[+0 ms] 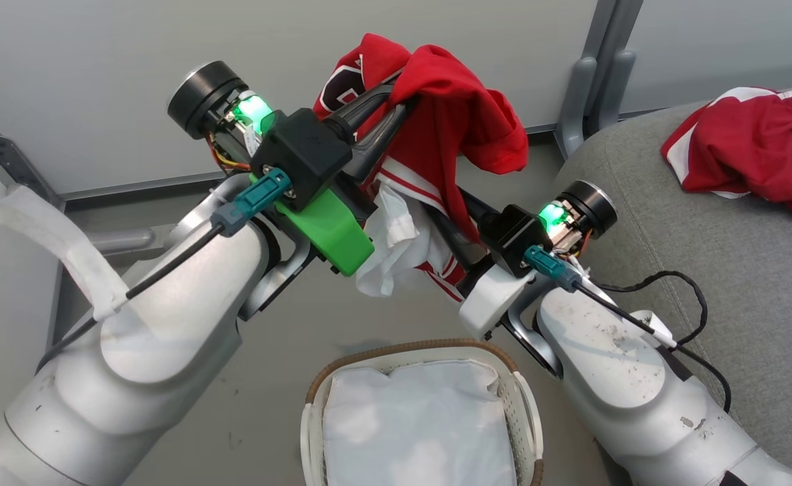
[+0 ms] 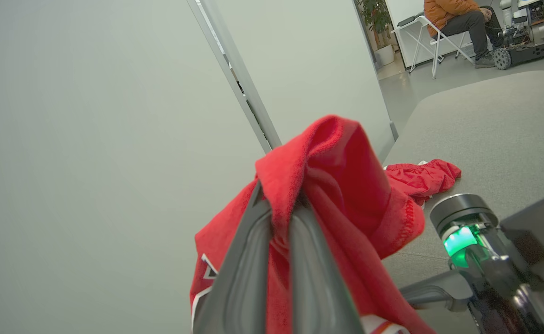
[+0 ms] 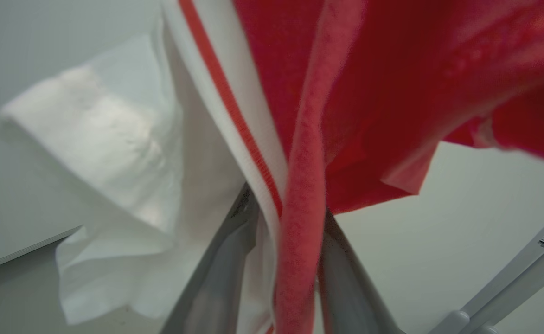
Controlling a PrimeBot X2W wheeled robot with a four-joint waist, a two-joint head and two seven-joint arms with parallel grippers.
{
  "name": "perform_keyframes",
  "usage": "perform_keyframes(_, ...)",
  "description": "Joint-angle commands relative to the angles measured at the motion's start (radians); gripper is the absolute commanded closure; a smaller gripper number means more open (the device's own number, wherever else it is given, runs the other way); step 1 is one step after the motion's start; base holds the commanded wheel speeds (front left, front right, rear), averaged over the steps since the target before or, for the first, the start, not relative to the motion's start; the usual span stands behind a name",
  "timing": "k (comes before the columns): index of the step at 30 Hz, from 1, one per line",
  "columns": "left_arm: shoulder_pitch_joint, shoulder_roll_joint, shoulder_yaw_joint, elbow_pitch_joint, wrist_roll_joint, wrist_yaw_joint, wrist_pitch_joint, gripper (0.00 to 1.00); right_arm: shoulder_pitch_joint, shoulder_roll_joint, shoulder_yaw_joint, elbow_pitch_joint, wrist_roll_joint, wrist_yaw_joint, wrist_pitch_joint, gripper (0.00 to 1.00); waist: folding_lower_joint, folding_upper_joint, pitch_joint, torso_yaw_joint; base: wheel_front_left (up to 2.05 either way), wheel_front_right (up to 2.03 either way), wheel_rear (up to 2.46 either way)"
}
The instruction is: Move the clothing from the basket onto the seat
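Head view: clothing (image 1: pixel 450 115), bright red with white stripes, hangs in the air between two raised arms, above and beyond the basket (image 1: pixel 368 356). The left tool (image 1: pixel 399 101) grips the garment's upper bunch. The right tool (image 1: pixel 456 219) holds a lower striped edge, its fingertips buried in fabric. The garment runs from upper left down to lower right. The basket sits low in the middle and holds a white liner (image 1: pixel 423 425). The grey seat (image 1: pixel 672 223) lies to the robot's right, with another red garment (image 1: pixel 753 148) already lying on it. The right arm is the nearer one to the seat, so the carry likely has to swing rightward.

Left wrist view: the left tool (image 2: pixel 278 204) has its two fingers closed to a narrow gap on a fold of the clothing (image 2: pixel 341 185), which bulges over the fingertips. Beyond it to the right are the seat (image 2: pixel 494 130) and the other garment (image 2: pixel 420 176). A green light (image 2: pixel 459 240) glows on the right arm's wrist. A person (image 2: pixel 462 14) sits on a chair far in the background.

Right wrist view: the right tool (image 3: pixel 288 208) pinches a red hem and a white striped band of the clothing (image 3: pixel 369 93) between nearly closed fingers. A white panel (image 3: pixel 114 162) droops to the left.
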Motion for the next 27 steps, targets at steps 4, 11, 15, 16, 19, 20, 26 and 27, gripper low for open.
perform_keyframes(4, 0.039, 0.018, 0.021, 0.006, -0.031, 0.020, -0.005, 1.00, -0.015, -0.003, -0.002, -0.002, 0.021, -0.001, -0.002, 1.00, 0.0001, 0.0115, 0.010, -0.001, 0.00, 0.00, 0.00)
perform_keyframes(11, 0.115, 0.027, 0.068, 0.040, -0.096, 0.053, -0.049, 0.50, 0.000, -0.003, -0.048, -0.023, 0.011, -0.001, -0.002, 1.00, 0.0001, 0.0115, 0.025, -0.004, 0.00, 0.00, 0.00)
perform_keyframes(15, 0.175, 0.017, 0.086, 0.064, -0.129, 0.074, -0.088, 0.00, 0.017, -0.003, -0.083, -0.043, 0.003, -0.001, -0.002, 1.00, 0.0001, 0.0115, 0.033, -0.004, 0.00, 0.00, 0.00)
perform_keyframes(16, 0.195, 0.012, 0.089, 0.069, -0.138, 0.079, -0.100, 0.00, 0.022, -0.003, -0.093, -0.050, 0.001, -0.001, -0.002, 1.00, 0.0001, 0.0115, 0.035, -0.004, 0.00, 0.00, 0.00)
perform_keyframes(19, 0.256, -0.006, 0.087, 0.071, -0.157, 0.087, -0.126, 0.00, 0.036, -0.003, -0.120, -0.068, -0.006, -0.001, -0.002, 1.00, 0.0001, 0.0115, 0.040, -0.004, 0.00, 0.00, 0.00)
perform_keyframes(20, 0.280, -0.011, 0.086, 0.072, -0.161, 0.090, -0.134, 0.00, 0.040, -0.003, -0.128, -0.073, -0.009, -0.001, -0.002, 1.00, 0.0001, 0.0115, 0.043, -0.004, 0.00, 0.00, 0.00)
perform_keyframes(26, 0.412, -0.040, 0.090, 0.092, -0.155, 0.095, -0.162, 0.00, 0.073, -0.003, -0.177, -0.088, -0.026, -0.001, -0.002, 1.00, 0.0001, 0.0115, 0.053, -0.003, 0.00, 0.00, 0.00)
perform_keyframes(27, 0.426, -0.042, 0.092, 0.098, -0.152, 0.093, -0.163, 0.00, 0.077, -0.003, -0.184, -0.088, -0.028, -0.001, -0.002, 1.00, 0.0001, 0.0115, 0.054, -0.003, 0.00, 0.00, 0.00)
